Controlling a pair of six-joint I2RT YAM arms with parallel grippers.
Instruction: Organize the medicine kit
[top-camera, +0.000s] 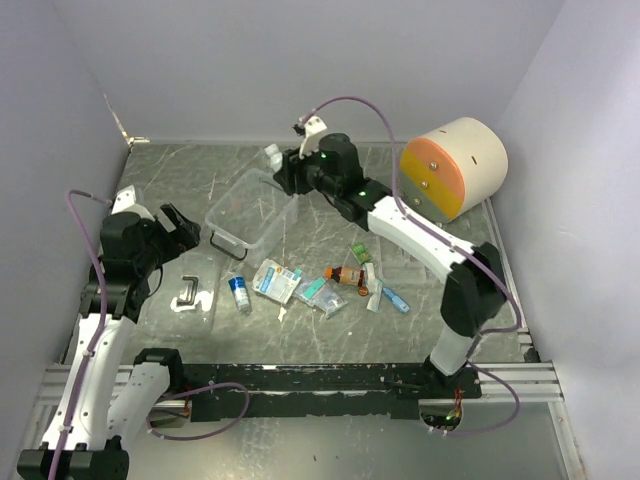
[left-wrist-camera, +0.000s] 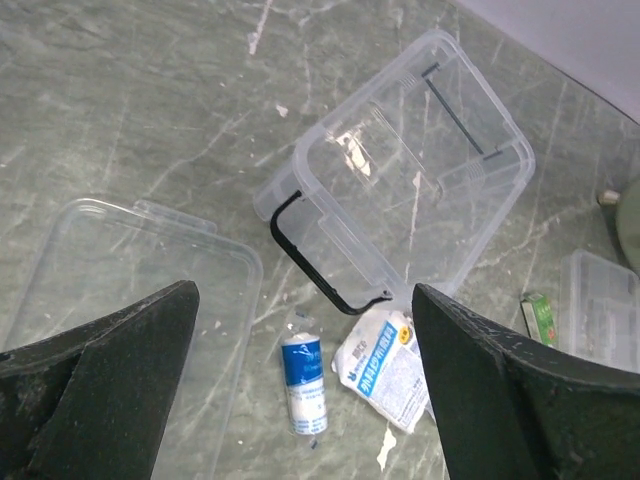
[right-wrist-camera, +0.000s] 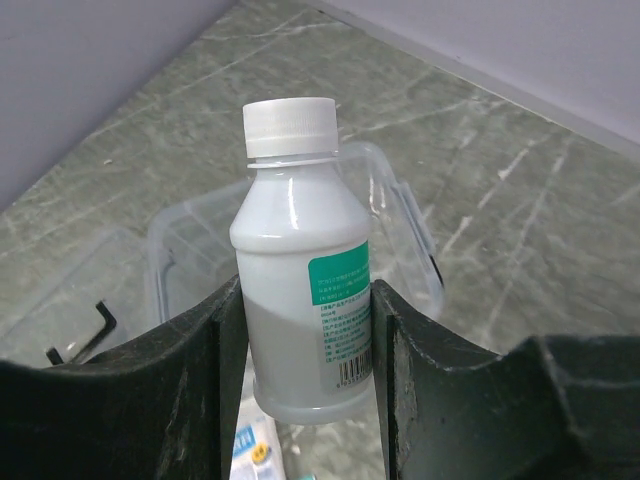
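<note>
The medicine kit's clear box (top-camera: 245, 210) lies open in the middle of the table, also seen in the left wrist view (left-wrist-camera: 400, 170) and the right wrist view (right-wrist-camera: 190, 250). Its clear lid (top-camera: 200, 298) lies flat to the left, with a black handle (top-camera: 188, 290) by it. My right gripper (top-camera: 283, 172) hangs over the box's far end, shut on a white bottle (right-wrist-camera: 300, 290) with a white cap and green label. My left gripper (top-camera: 183, 228) hovers left of the box, open and empty (left-wrist-camera: 305, 295), above the lid (left-wrist-camera: 120, 290) and a blue-and-white roll (left-wrist-camera: 305, 385).
Loose supplies lie in front of the box: the roll (top-camera: 238, 293), a white-and-blue packet (top-camera: 277, 280), a clear pack (top-camera: 322, 295), a brown bottle (top-camera: 348, 274) and a small green box (top-camera: 360, 253). A large cream cylinder with an orange face (top-camera: 455, 165) stands at the back right. Walls close three sides.
</note>
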